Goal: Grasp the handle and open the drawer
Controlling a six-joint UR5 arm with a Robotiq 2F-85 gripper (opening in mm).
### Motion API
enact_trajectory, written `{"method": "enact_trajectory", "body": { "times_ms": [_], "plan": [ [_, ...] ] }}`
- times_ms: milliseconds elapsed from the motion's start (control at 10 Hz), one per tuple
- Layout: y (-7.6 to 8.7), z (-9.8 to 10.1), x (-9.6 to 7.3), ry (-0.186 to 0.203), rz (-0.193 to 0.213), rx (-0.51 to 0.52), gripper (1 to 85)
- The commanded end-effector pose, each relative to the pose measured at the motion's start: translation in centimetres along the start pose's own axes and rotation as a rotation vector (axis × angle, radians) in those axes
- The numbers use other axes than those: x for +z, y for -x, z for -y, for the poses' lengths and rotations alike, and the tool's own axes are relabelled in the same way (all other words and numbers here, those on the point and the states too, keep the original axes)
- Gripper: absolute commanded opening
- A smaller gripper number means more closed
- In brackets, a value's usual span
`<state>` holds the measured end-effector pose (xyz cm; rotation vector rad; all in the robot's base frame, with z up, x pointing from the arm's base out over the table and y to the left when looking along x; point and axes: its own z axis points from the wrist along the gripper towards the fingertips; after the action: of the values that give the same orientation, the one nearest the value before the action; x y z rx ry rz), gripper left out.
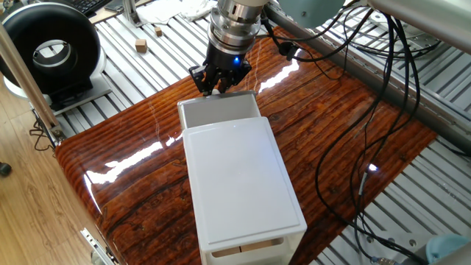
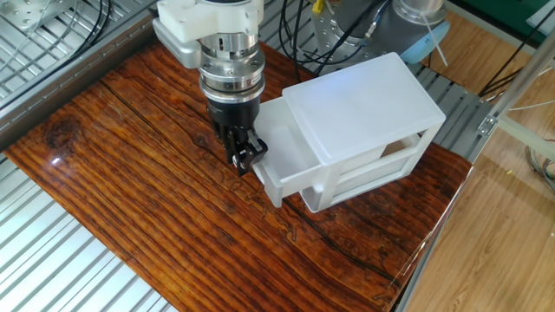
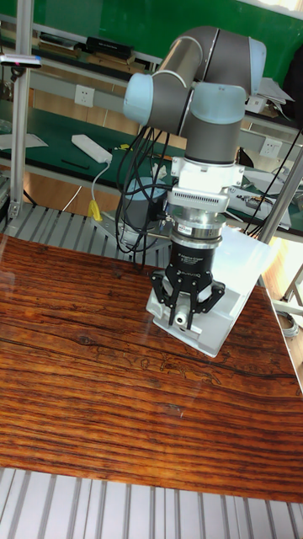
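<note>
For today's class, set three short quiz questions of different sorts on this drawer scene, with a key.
1. True or false: the drawer sticks partly out of the white box.
2. The end effector is: A) over the box top, B) at the drawer's front, C) off the wooden table.
3. Fill in: beside the table in one fixed view stands a black ring-shaped ____.

Key: 1 true; 2 B; 3 device, exact type unclear.
</note>
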<state>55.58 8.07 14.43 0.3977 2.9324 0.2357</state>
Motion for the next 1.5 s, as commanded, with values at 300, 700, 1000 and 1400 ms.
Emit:
{"method": "enact_trajectory", "body": {
  "times_ms": [300,700,1000,1400],
  "plan": [
    [0.18,-0.37,-0.21,0.012,0.001,0.001,31.3],
    [0.39,-0.45,-0.21,0.015,0.010,-0.002,34.0],
    [0.47,-0.45,-0.22,0.018,0.013,-0.008,36.7],
    [0.81,-0.01,-0.86,0.006,0.017,-0.039,38.7]
  ]
}}
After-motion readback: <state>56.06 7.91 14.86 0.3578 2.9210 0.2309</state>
